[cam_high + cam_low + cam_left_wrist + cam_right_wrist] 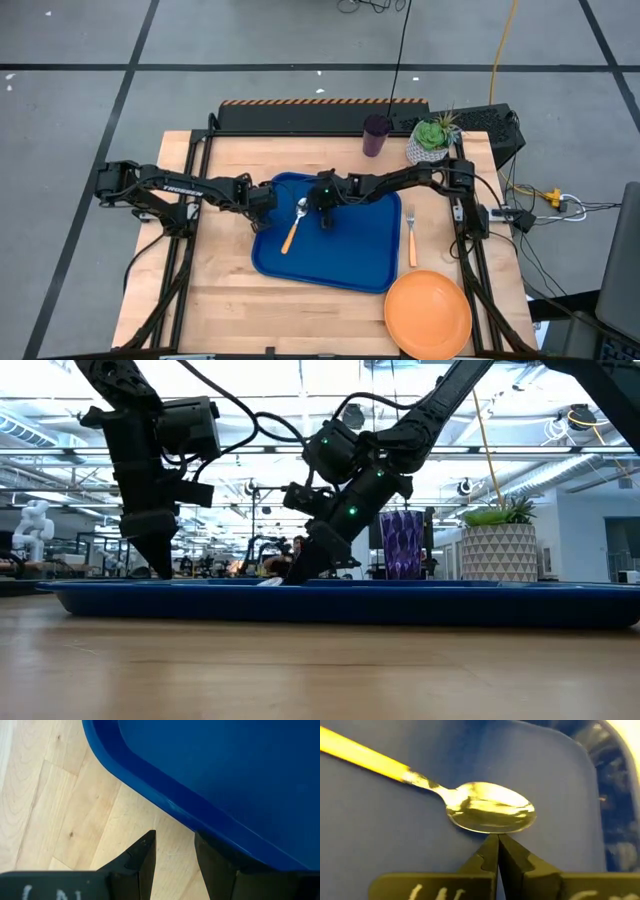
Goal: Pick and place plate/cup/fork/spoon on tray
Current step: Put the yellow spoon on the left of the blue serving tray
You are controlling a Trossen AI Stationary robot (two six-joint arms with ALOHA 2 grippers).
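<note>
Blue tray, high view: centre of frame on the pale wood table.
Spoon, high view: lying on the tray's left part, bowl toward the top of the frame, orange handle slanting down-left.
Right gripper, high view: over the tray's upper middle, just right of the spoon bowl.
Left gripper, high view: at the tray's upper-left edge.
Fork, high view: on the wood just right of the tray.
Plate, high view: lower right, off the tray.
Cup, high view: top centre, beside the potted succulent.
Low view: left gripper at left, right gripper at centre, tips down at the tray; cup and plant pot behind.
Left wrist view: fingers spread apart, straddling the tray rim.
Right wrist view: fingers pressed together, empty, tips just below the spoon bowl.
</note>
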